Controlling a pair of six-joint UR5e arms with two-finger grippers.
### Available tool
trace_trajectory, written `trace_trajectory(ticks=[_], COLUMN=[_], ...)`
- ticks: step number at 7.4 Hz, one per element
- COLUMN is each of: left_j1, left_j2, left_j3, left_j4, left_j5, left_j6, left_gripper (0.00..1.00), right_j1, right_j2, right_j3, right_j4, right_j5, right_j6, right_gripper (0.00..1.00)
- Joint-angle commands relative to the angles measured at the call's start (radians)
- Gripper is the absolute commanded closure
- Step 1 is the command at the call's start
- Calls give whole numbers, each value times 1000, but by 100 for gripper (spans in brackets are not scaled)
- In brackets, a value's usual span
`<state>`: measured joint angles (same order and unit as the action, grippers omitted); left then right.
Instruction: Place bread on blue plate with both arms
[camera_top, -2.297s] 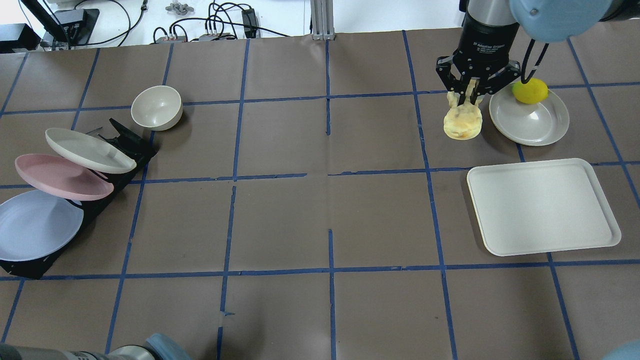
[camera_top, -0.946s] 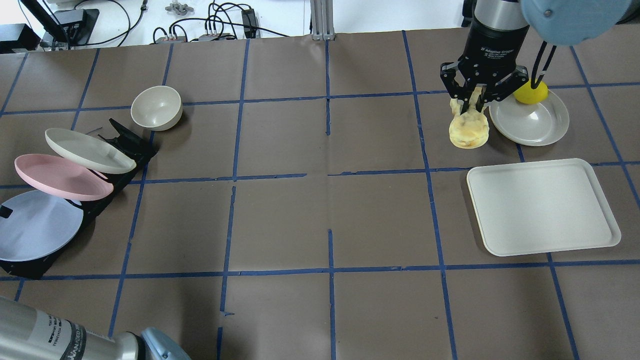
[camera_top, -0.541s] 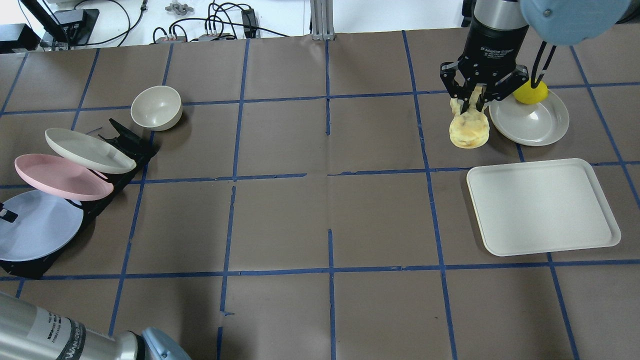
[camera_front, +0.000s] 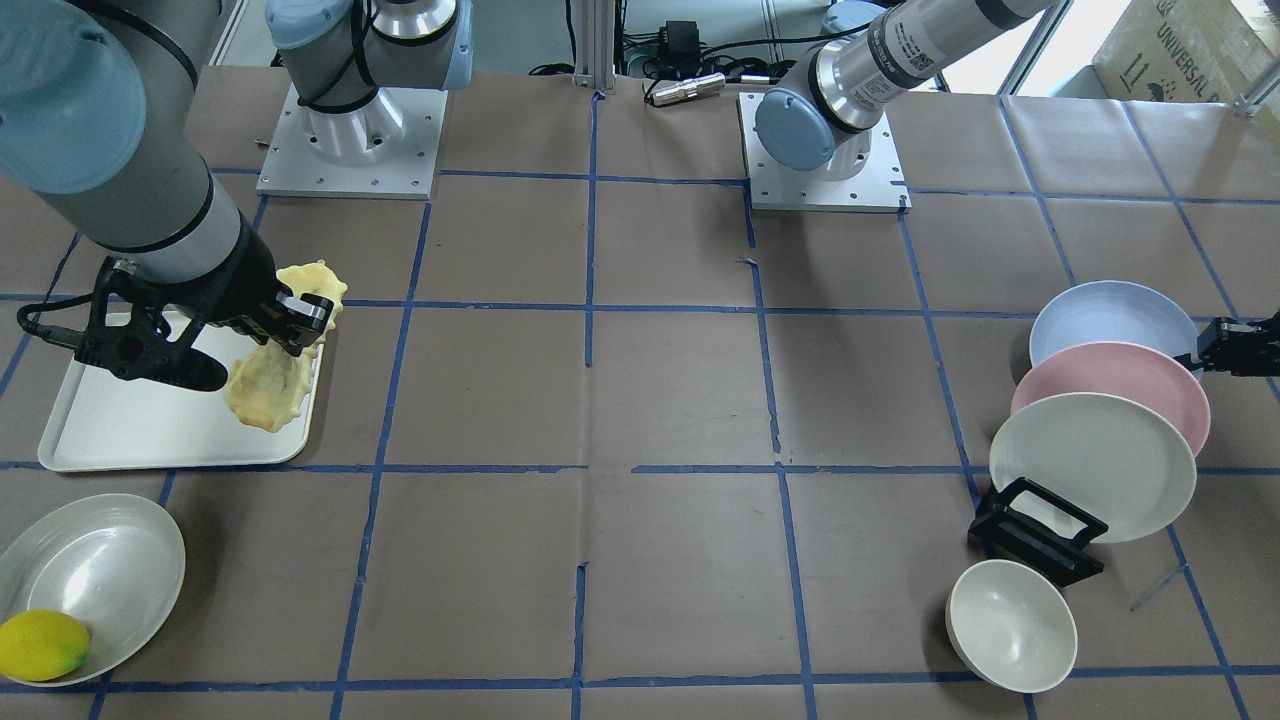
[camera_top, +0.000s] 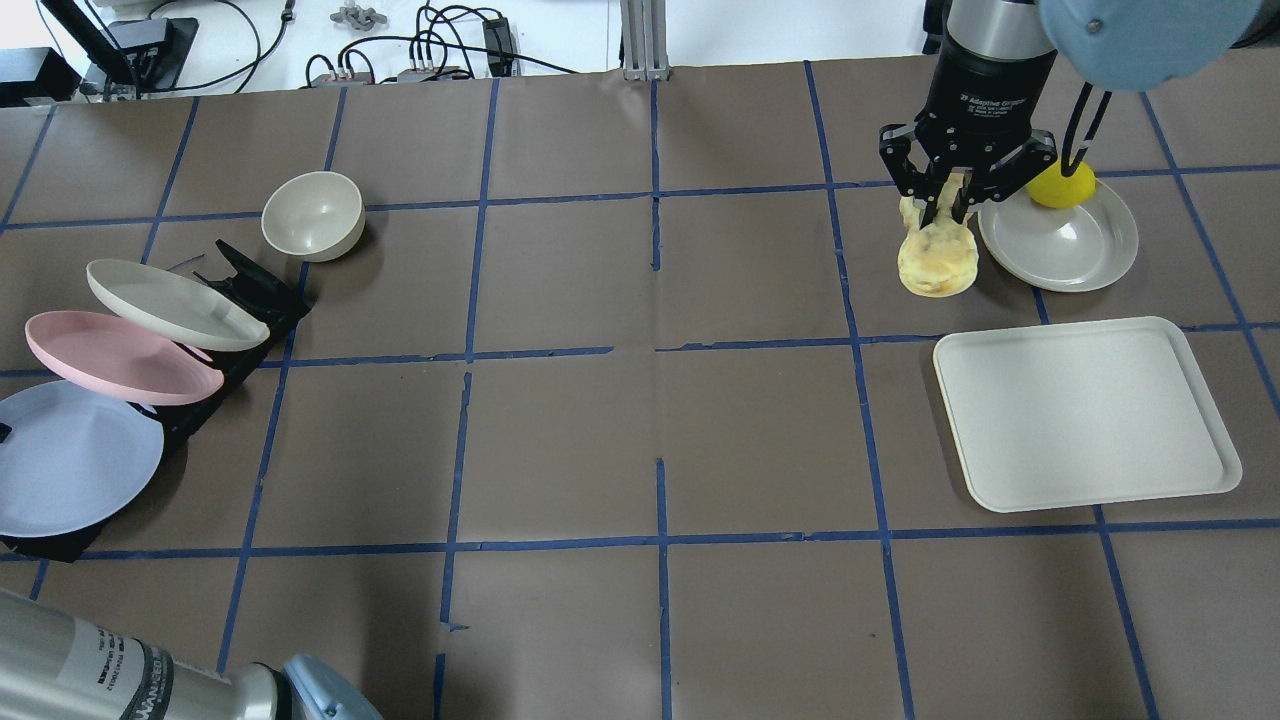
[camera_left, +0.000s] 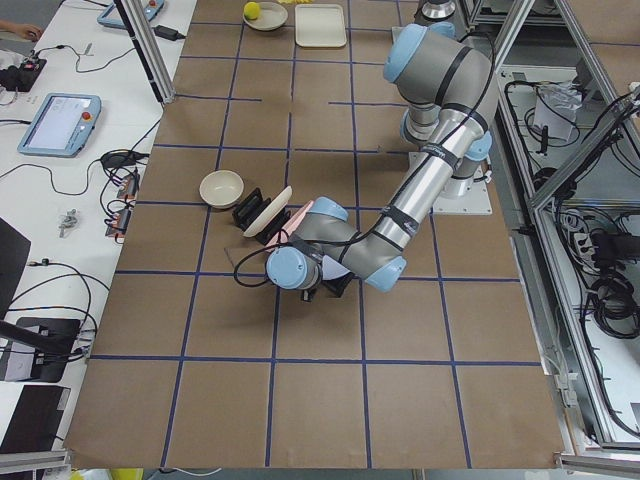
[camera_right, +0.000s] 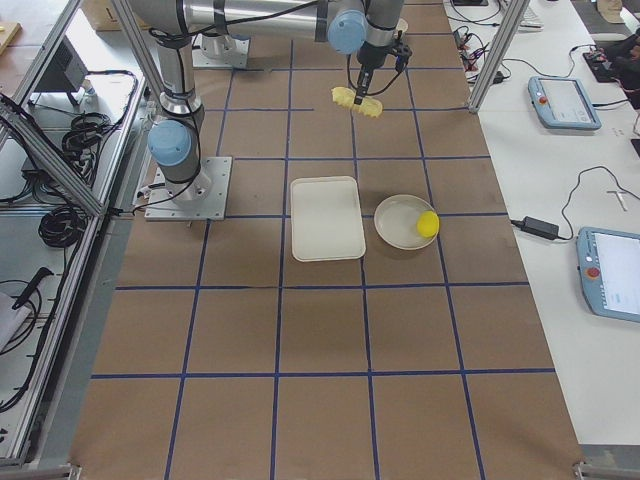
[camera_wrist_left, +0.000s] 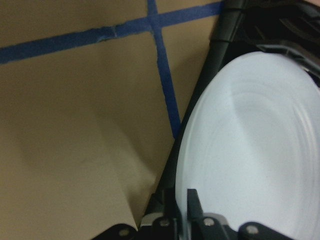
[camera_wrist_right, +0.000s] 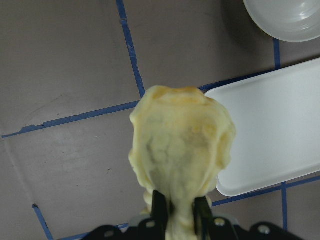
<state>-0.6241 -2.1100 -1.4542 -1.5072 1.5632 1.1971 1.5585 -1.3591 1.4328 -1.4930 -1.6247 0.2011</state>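
Note:
My right gripper (camera_top: 938, 203) is shut around the middle of the pale yellow bread (camera_top: 937, 262), which hangs below it above the table. It also shows in the front view (camera_front: 266, 385) and the right wrist view (camera_wrist_right: 182, 150). The blue plate (camera_top: 75, 460) leans in a black rack (camera_top: 250, 290) at the far left. My left gripper (camera_front: 1236, 346) is at the plate's rim. In the left wrist view its jaws straddle the rim of the blue plate (camera_wrist_left: 250, 150), one finger (camera_wrist_left: 192, 202) on the plate's face.
A pink plate (camera_top: 120, 358) and a cream plate (camera_top: 175, 303) lean in the same rack. A cream bowl (camera_top: 312, 215) stands behind it. A white tray (camera_top: 1085, 415) lies at the right, and a shallow dish (camera_top: 1060, 245) holds a lemon (camera_top: 1062, 185).
The bread was already held above the table, then stayed nearly still. My left gripper has reached the blue plate's rim. The plate and rack have shifted slightly to the left.

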Motion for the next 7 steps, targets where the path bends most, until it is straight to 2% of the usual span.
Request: trace_trajectory(ticks=[1, 3, 5, 7], left_j1=[3, 7, 7, -20], left_j2=[59, 149, 260, 275], left_j3=[3, -14, -32, -40], left_j4=[-83, -175, -298, -315], left_j5=[20, 72, 74, 63], left_j6=[-4, -7, -63, -152], left_gripper=[89, 89, 89, 89], right_j1=[-1, -2, 3, 3], right_j2=[0, 0, 0, 0], right_j3=[0, 0, 0, 1], right_j4=[-1, -1, -1, -1], right_j5=[-3, -3, 3, 3], right_j6=[0, 0, 0, 0], right_gripper=[70, 69, 69, 68])
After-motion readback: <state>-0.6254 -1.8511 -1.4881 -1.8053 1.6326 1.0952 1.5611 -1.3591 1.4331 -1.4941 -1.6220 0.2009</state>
